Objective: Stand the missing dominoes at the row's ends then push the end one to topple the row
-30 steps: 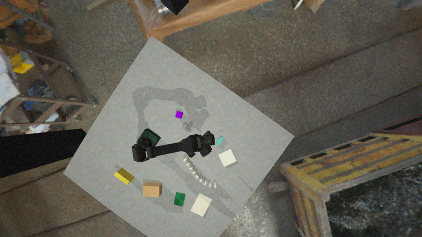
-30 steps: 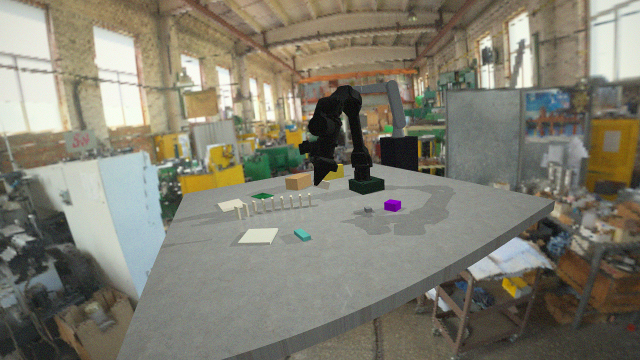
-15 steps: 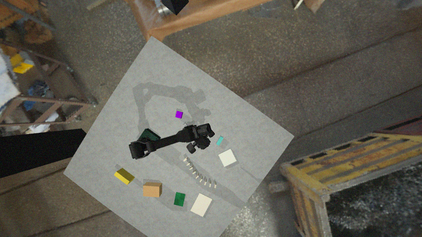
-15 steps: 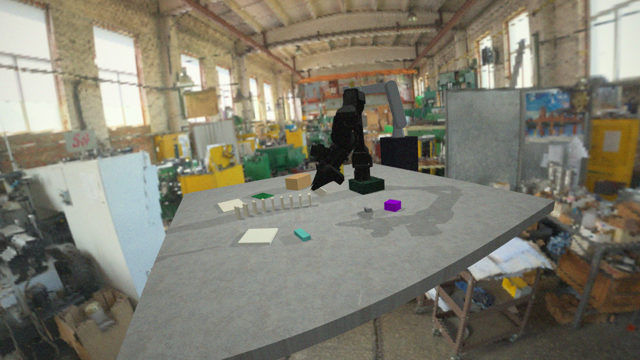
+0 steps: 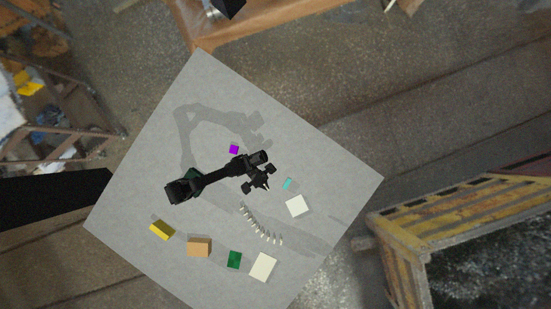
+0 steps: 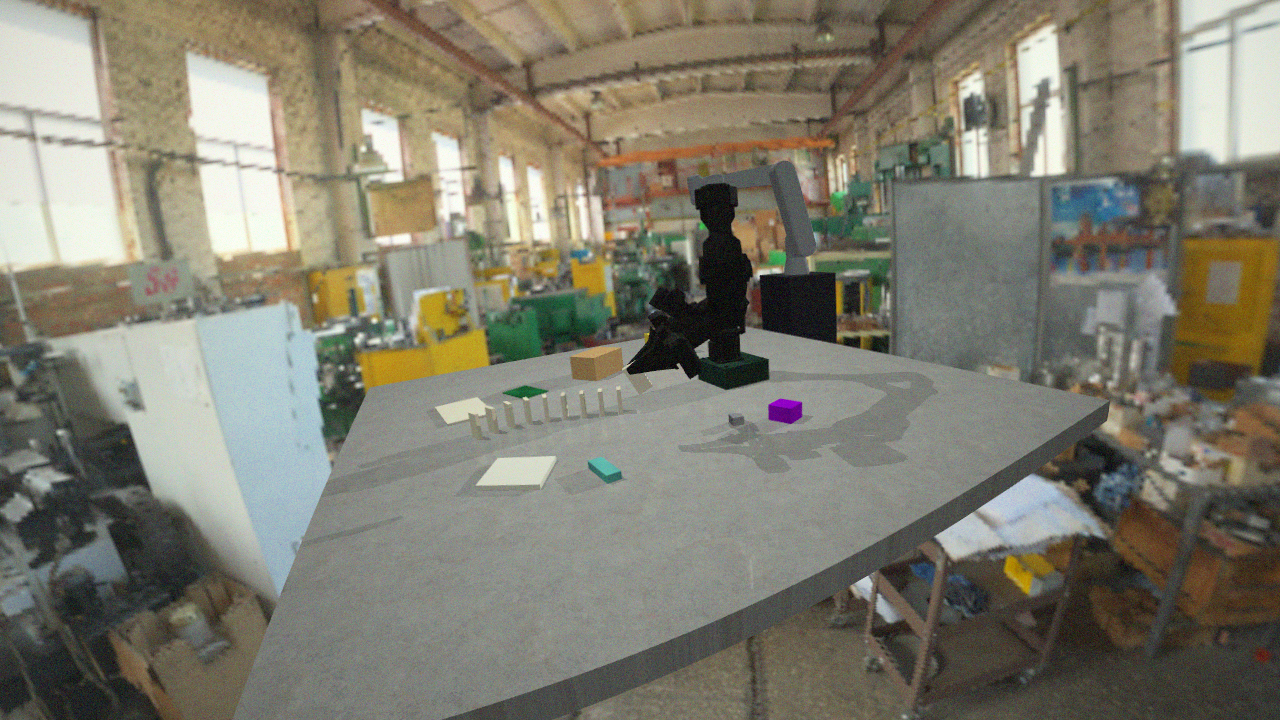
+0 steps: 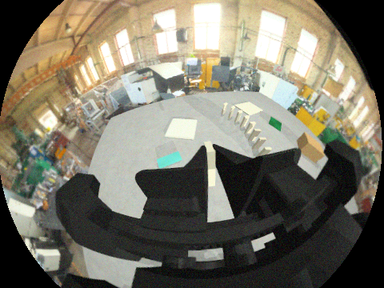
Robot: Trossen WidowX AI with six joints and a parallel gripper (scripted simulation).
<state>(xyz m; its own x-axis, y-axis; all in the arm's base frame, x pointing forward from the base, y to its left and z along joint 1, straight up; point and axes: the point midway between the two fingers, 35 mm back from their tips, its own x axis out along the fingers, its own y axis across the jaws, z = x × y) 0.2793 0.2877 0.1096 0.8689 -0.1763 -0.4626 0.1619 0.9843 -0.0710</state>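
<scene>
Row of standing dominoes [image 5: 260, 224]: about nine, too small for a firm count. One more, the held domino [image 7: 210, 166], is off the table.

Singles: one tan box [image 5: 198, 246], yellow block [image 5: 162, 229], green tile [image 5: 234, 259], purple cube [image 5: 233, 149], teal block [image 5: 287, 183], small grey cube [image 6: 735, 418]. Cream tiles [image 5: 296, 205]: two.

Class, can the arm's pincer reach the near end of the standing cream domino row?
Probably yes: the pincer, gripping a cream domino, hovers near the row's end, nothing between.
</scene>
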